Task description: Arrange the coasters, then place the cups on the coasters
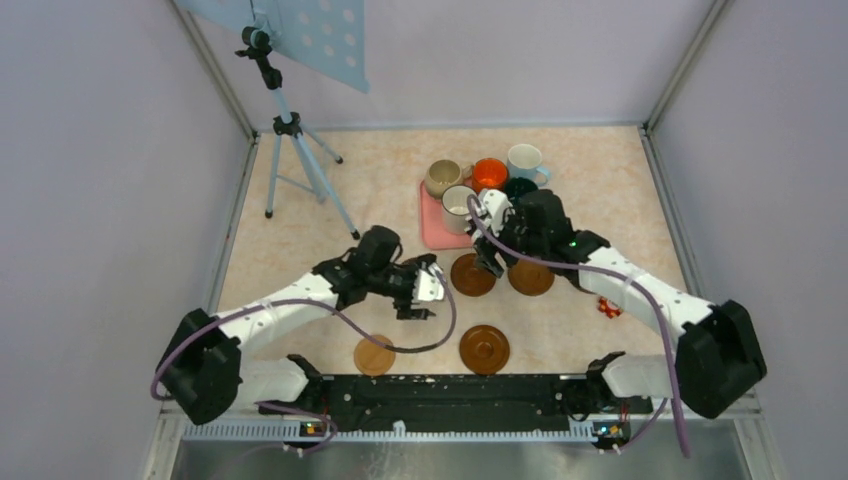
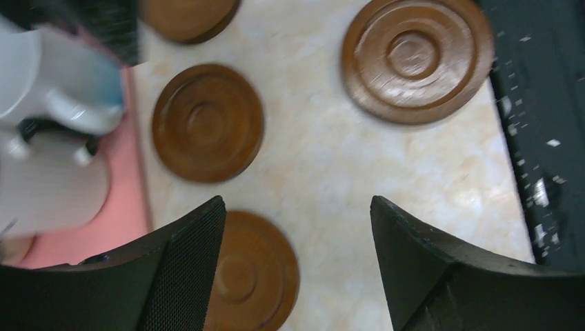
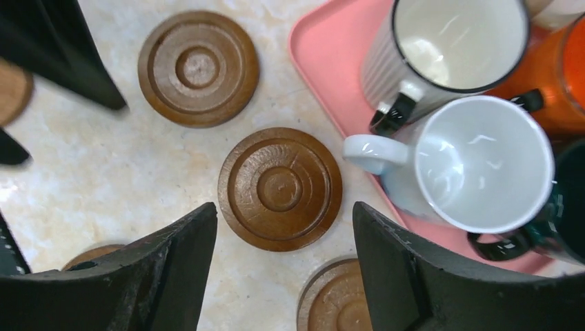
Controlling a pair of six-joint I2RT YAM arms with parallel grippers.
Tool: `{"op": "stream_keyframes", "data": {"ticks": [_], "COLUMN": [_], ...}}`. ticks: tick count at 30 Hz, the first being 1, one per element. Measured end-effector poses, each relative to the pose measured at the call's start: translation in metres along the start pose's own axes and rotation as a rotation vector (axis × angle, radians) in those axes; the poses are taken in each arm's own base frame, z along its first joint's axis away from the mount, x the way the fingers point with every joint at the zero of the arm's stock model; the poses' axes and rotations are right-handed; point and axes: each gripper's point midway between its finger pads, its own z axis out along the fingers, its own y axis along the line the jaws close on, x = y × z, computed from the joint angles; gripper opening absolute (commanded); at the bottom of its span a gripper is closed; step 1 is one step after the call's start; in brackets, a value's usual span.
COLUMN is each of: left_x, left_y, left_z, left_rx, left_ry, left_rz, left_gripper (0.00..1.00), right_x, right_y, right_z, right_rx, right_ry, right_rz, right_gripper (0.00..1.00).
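The coasters (image 1: 472, 274) lay loose on the worktop (image 1: 585, 175) in front of the pink tray (image 1: 432, 232). Two dark ones sat side by side just before the tray. A third dark coaster (image 1: 484, 348) and the tan coaster (image 1: 374, 355) lay nearer the arm bases, and more showed only in the wrist views. The cups (image 1: 489, 173) stood crowded on and beside the tray, none on a coaster. The left jaws were spread wide over bare worktop among the coasters, gripping nothing. The right jaws were likewise wide apart and empty, hanging above a ringed coaster (image 3: 279, 187) just beside the tray and near a white cup (image 3: 483, 162). Arranging looked still under way, with no cup placed. The next move would probably be to go on spreading out the coasters, leaving that white cup on the tray
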Motion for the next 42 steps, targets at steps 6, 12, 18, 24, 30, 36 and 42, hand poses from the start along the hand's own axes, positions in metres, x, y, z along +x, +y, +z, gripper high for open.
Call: {"op": "stream_keyframes", "data": {"ticks": [6, 12, 18, 24, 30, 36, 42], "left_x": [-0.028, -0.044, -0.042, -0.021, -0.013, 0.001, 0.035], "left_y": [-0.035, -0.049, -0.073, -0.089, -0.084, -0.079, -0.074], "left_z": [0.07, 0.125, 0.149, 0.159, 0.161, 0.14, 0.093], "left_rx": [0.206, 0.283, 0.365, 0.42, 0.395, 0.355, 0.318], "left_ry": [0.042, 0.069, 0.093, 0.166, 0.221, 0.282, 0.36], "left_rz": [0.0, -0.003, -0.006, -0.041, -0.062, -0.061, -0.145], "left_gripper": [0.79, 0.77, 0.77, 0.73, 0.61, 0.49, 0.46], "right_x": [-0.047, -0.063, -0.065, -0.06, -0.06, -0.059, -0.059], "right_y": [-0.013, -0.075, -0.103, -0.104, -0.104, -0.104, -0.104], "right_z": [-0.036, -0.069, -0.089, -0.09, -0.09, -0.09, -0.09], "right_rx": [0.08, 0.263, 0.348, 0.363, 0.362, 0.361, 0.358], "right_ry": [-0.122, -0.199, -0.228, -0.21, -0.21, -0.207, -0.204], "right_rz": [0.072, 0.306, 0.426, 0.441, 0.441, 0.423, 0.415], "right_gripper": [0.72, 0.72, 0.72, 0.72, 0.7, 0.7, 0.69]}}
